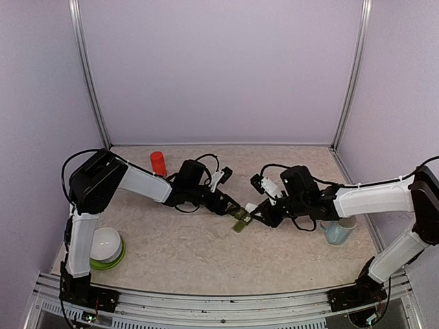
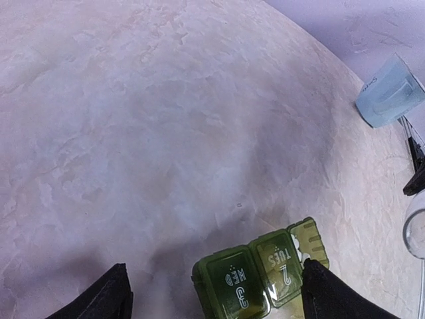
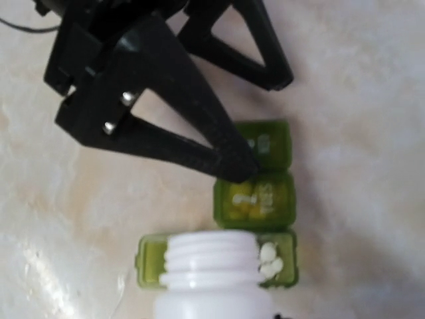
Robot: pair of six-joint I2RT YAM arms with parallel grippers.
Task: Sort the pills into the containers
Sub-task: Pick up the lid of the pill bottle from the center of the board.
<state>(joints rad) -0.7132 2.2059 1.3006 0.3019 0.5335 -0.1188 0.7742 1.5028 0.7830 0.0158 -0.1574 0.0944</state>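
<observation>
- Green three-cell containers, lids "3 WED", "2 TUES"; end cell open, white pills inside.
- Left claw wide open, empty.
- Right claw grips white bottle.

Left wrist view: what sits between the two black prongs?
The green containers strip, lids marked 3 WED and 2 TUES, beside one finger; otherwise bare table.

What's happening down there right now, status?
Left jaws open around the containers. Right jaws shut on white bottle, tipped over the open end compartment; white pills at its mouth. Nothing in the way.
</observation>
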